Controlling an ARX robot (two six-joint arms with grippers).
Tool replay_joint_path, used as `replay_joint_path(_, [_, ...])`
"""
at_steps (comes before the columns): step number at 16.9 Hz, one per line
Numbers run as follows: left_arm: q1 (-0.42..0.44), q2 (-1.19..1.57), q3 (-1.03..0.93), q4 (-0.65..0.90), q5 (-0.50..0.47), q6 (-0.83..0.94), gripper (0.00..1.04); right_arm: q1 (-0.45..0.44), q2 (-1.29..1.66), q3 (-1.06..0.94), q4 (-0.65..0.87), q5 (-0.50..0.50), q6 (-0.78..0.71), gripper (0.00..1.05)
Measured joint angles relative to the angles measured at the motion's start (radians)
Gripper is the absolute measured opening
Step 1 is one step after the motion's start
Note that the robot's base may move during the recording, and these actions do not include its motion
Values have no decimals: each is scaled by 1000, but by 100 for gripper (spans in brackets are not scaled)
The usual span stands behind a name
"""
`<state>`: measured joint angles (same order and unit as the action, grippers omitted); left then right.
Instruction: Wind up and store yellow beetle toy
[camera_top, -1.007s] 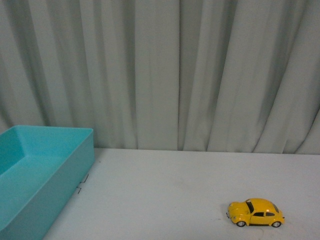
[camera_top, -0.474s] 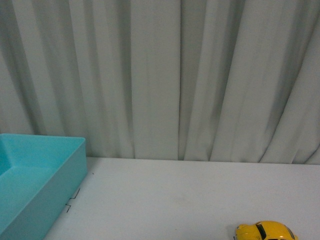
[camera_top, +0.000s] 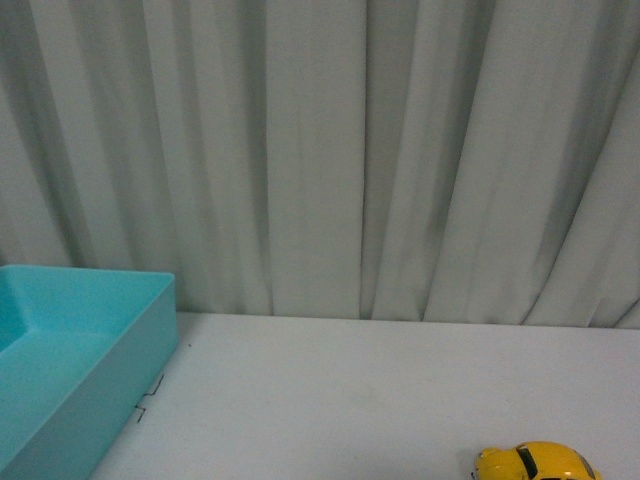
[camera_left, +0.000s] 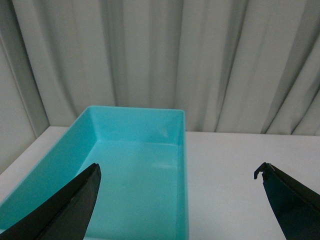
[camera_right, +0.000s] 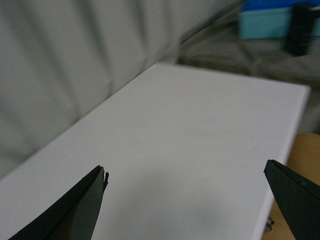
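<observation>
The yellow beetle toy (camera_top: 537, 463) sits on the white table at the bottom right of the front view, only its roof and dark windows showing above the frame edge. Neither arm appears in the front view. My left gripper (camera_left: 178, 172) is open, its dark fingers spread wide above the turquoise bin's right wall, with nothing between them. My right gripper (camera_right: 185, 175) is open over bare white table, holding nothing. The toy is out of view in both wrist views.
The turquoise bin (camera_top: 120, 340) stands at the left of the table, and the left wrist view shows its empty inside (camera_left: 135, 175). A grey pleated curtain (camera_top: 330, 150) hangs behind. The table's edge (camera_right: 285, 165) shows in the right wrist view, with clutter beyond it.
The front view has tilted upward: the toy and the bin have slid down in the frame, so the toy is now cut off at the bottom edge.
</observation>
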<state>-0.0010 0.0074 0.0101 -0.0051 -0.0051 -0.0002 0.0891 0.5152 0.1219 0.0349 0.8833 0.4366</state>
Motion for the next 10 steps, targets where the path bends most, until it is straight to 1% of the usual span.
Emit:
replay_joint_path(1, [3, 0, 0, 0, 4, 0, 98, -117, 89, -6, 175, 57, 8, 98])
replay_joint_path(2, [0, 0, 0, 0, 8, 0, 98, -235, 227, 8, 365, -33, -17, 98])
replay_joint_path(3, [0, 0, 0, 2, 5, 0, 98, -325, 372, 43, 512, -148, -52, 98])
replay_joint_path(4, [0, 0, 0, 2, 3, 0, 98, -399, 516, 106, 634, -266, -87, 98])
replay_joint_path(5, [1, 0, 0, 0, 5, 0, 98, -446, 662, 201, 735, -396, -140, 98])
replay_joint_path(6, [1, 0, 0, 2, 5, 0, 98, -448, 779, 298, 777, -494, -192, 98])
replay_joint_path(7, [1, 0, 0, 2, 5, 0, 98, -426, 907, 410, 792, -630, -281, 98])
replay_joint_path(9, [1, 0, 0, 2, 5, 0, 98, -380, 1097, 595, 717, -885, -453, 98])
replay_joint_path(10, [1, 0, 0, 2, 5, 0, 98, -360, 1170, 682, 639, -1044, -569, 98])
